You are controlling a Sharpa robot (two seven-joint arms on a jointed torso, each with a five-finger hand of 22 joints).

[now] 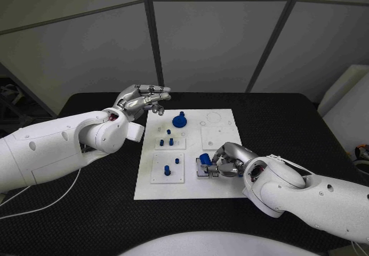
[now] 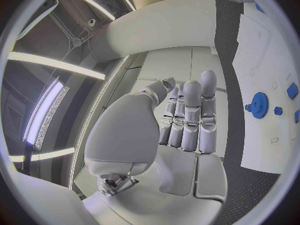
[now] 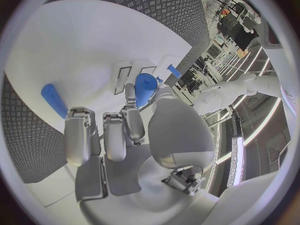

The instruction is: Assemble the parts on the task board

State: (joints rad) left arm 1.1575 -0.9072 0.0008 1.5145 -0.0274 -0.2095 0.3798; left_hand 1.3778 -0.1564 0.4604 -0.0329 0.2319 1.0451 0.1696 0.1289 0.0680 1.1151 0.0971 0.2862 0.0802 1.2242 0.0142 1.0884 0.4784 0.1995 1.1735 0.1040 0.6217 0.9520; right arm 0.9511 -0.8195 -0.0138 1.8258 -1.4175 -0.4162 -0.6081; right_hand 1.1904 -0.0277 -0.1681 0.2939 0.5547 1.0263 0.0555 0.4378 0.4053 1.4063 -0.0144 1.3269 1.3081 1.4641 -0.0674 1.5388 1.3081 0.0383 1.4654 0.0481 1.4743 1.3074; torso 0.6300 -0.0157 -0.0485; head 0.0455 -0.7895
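Poised above the white rectangular task board [image 1: 223,189], the right robot hand [image 1: 227,160] holds a blue cylindrical part [image 1: 205,159]. Left robot hand [image 1: 141,100] hovers empty above the black desk [image 1: 92,213], fingers close together and partly curled, near a blue gear-shaped part [image 1: 179,121].

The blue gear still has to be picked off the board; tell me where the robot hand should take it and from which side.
Judging from the head view, take the blue gear by its small raised hub, coming straight down from above. It lies flat on the task board, so its toothed rim sits low and offers little to pinch. The partly open left hand hovers nearest, just beyond the board's far left corner.
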